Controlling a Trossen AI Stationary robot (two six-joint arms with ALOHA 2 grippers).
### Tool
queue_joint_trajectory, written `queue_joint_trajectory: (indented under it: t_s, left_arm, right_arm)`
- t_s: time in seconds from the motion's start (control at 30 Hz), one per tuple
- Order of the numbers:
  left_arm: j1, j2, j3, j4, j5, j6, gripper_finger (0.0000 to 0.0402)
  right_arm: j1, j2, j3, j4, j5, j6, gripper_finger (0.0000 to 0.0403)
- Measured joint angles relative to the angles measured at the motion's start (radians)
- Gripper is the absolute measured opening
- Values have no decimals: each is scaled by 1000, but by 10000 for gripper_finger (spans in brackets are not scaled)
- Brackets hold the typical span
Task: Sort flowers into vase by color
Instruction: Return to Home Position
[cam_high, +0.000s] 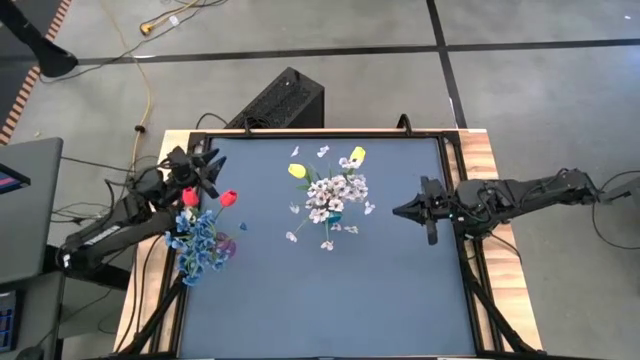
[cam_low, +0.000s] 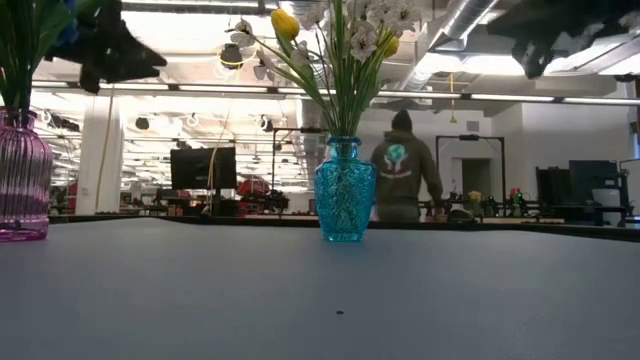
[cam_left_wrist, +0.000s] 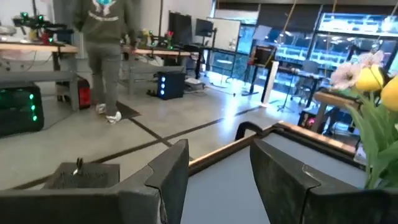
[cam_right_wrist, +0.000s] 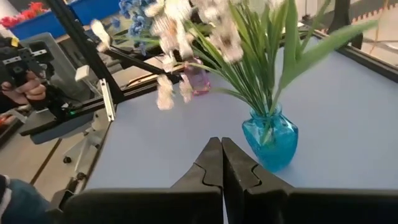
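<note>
Your left hand (cam_high: 207, 168) hangs spread open at the desk's (cam_high: 330, 300) 10 o'clock; right hand (cam_high: 398, 211), pinched closed and empty, at 3 o'clock of the blue vase (cam_low: 344, 190). White sprays (cam_high: 330, 192), yellow tulips (cam_high: 298, 171) stand in it, mid-desk; blue sprays (cam_high: 200, 245), red tulips (cam_high: 228, 197) in the pink vase (cam_low: 20, 180), 9 o'clock.

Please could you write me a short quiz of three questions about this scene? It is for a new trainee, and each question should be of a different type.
1. True or false: the right gripper is shut and holds nothing.
2. Which flowers stand in the blue vase? A) only red and blue ones; B) white sprays and yellow tulips; C) none, it is empty.
3. Short answer: which gripper is nearer to the pink vase, and is it open or shut?

Key: 1 true. 2 B. 3 the left gripper, open.
</note>
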Motion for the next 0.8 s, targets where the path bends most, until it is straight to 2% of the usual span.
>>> queue_joint_trajectory:
  t_s: [0.17,0.27,0.63,0.8]
  left_arm:
    - [0,-63,-46,-82,-7,-49,153]
    - [0,-79,-94,-92,29,-92,148]
    - [0,-98,-245,1,56,-134,121]
    - [0,-81,-273,54,150,-134,105]
  right_arm:
    - [-16,-106,-152,109,16,15,17]
    - [-35,-165,-220,162,16,15,17]
    - [-126,-369,-363,156,13,-16,17]
    - [-158,-448,-437,155,8,-19,17]
